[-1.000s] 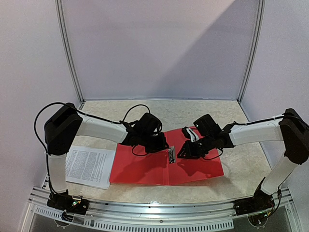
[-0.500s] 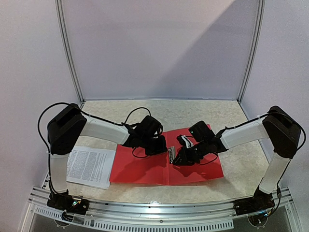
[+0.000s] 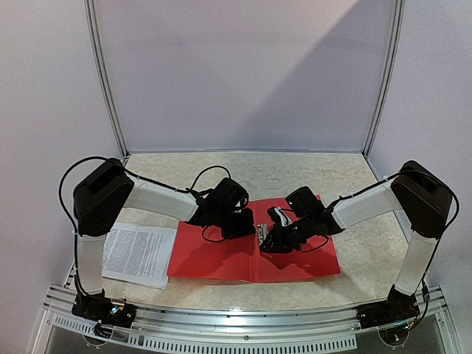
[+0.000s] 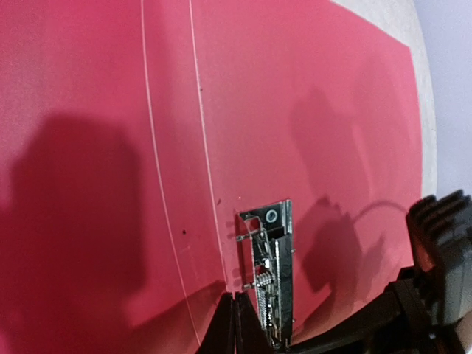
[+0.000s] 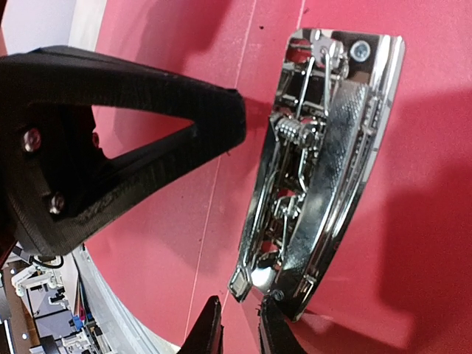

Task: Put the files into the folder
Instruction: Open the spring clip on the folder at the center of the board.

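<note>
Two left fingers [image 4: 225, 332] are pressed shut, tips right beside the metal clip [image 5: 310, 169]. The right fingers [image 5: 205, 332] have a thin gap and hold nothing, tips at one end of that clip. The red folder [image 3: 214, 258] lies open and flat on the tabletop [image 3: 295, 169]. The files [image 3: 136, 254] lie just left of it.

files [image 3: 136, 254] print too small to read, folder [image 3: 214, 262] spine partly covered from above, clip [image 4: 269, 280] end perhaps hidden
</note>
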Robot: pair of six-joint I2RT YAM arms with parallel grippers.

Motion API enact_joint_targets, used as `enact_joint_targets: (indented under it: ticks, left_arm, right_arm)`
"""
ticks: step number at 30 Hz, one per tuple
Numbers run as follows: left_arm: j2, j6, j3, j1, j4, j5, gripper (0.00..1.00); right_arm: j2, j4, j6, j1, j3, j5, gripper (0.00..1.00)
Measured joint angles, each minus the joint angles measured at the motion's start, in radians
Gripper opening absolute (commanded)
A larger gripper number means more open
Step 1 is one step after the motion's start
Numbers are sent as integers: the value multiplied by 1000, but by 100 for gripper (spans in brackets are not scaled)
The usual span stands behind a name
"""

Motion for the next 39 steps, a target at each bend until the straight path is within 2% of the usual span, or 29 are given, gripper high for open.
enact_joint_targets:
  ticks: [9,17,26,33,39]
  left_arm:
    - [0,0,0,0,5,7,0]
    - [21,4,0,0,13,11,4]
    - [37,11,11,1,39,16,4]
    - [39,16,4,2,58,21,3]
    - [39,19,-28,8,119,30,2]
  right_arm:
    - [22,31,37,3,5,11,5]
    - [23,49,67,4,1,16,2]
    - [53,153,163,-21,-54,-41,3]
    - [62,76,154,-23,-21,-31,3]
    - [67,-89,136,-8,72,38,4]
